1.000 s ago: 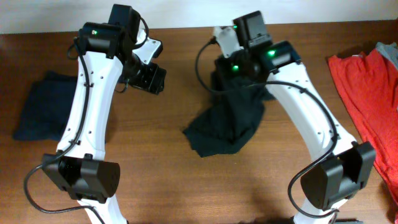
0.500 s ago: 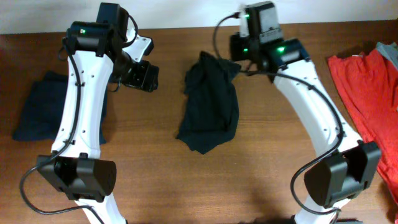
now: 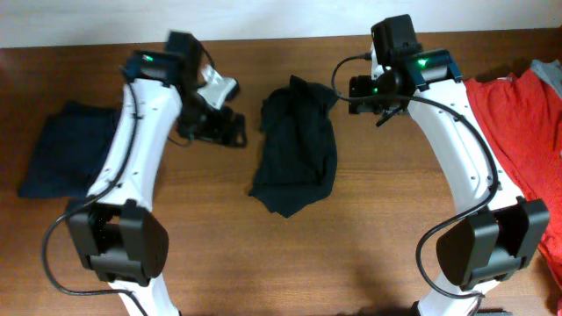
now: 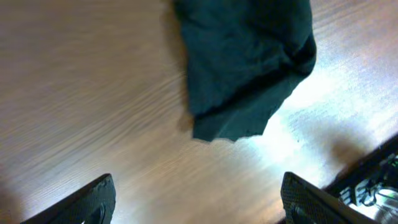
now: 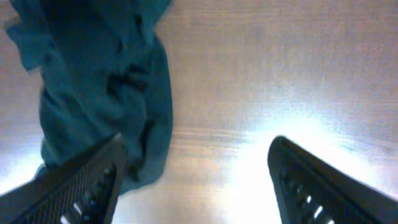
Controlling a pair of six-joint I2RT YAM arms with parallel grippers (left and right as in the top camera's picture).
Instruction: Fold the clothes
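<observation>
The black T-shirt (image 3: 295, 146) lies crumpled in a long heap in the middle of the wooden table (image 3: 369, 246). My right gripper (image 3: 358, 90) hovers just right of the shirt's top end, open and empty. In the right wrist view the shirt (image 5: 102, 81) fills the left side, and the gripper (image 5: 199, 186) has bare wood between its fingers, the left finger (image 5: 87, 180) over the cloth's edge. My left gripper (image 3: 230, 130) is left of the shirt, open; from its wrist the shirt (image 4: 249, 56) lies ahead of the gripper (image 4: 196, 205).
A folded navy garment (image 3: 66, 149) lies at the table's left edge behind my left arm. A red garment (image 3: 518, 132) is spread at the right edge, with a bit of grey cloth (image 3: 549, 75) at its top.
My right gripper has opened, let go of the black T-shirt and drawn off to the right. The shirt has dropped onto the table. My left gripper has shifted right, toward the shirt.
</observation>
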